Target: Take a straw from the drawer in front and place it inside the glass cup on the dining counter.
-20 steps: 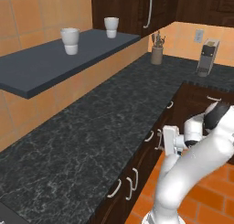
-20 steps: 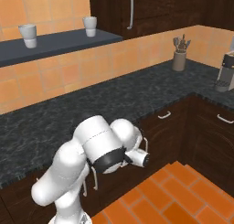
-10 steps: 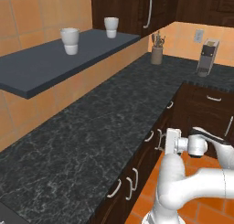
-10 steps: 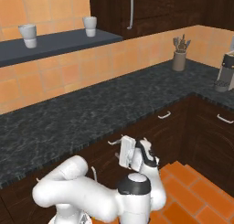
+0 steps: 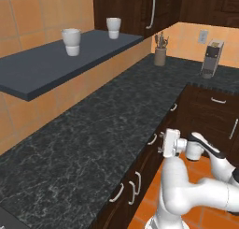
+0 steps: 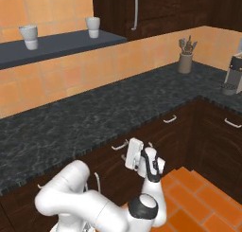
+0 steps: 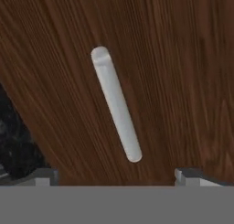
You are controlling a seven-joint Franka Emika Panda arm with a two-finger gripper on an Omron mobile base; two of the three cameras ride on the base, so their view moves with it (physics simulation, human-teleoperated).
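The drawer (image 7: 173,81) is shut; its dark-brown wood front faces my hand, and the slim pale handle (image 7: 116,103) runs slantwise across the hand view. My gripper (image 7: 115,176) is open, a fingertip on either side of the handle's lower end and a short way off the wood. In the base views the gripper (image 5: 163,144) (image 6: 125,156) hovers just in front of the drawer handle (image 5: 152,139) (image 6: 120,145) under the black counter edge. The straw, the glass cup and the dining counter are out of view.
The black speckled counter (image 5: 93,130) runs above the drawers. A dark shelf (image 5: 56,64) holds two white ribbed cups (image 5: 71,41). At the far end stand a utensil holder (image 5: 160,55) and a coffee machine (image 5: 211,60). Orange tiled floor (image 6: 198,198) lies below.
The arm has folded down low, and the hand has turned toward the drawer front and closed in on the handle. The jaws stayed open.
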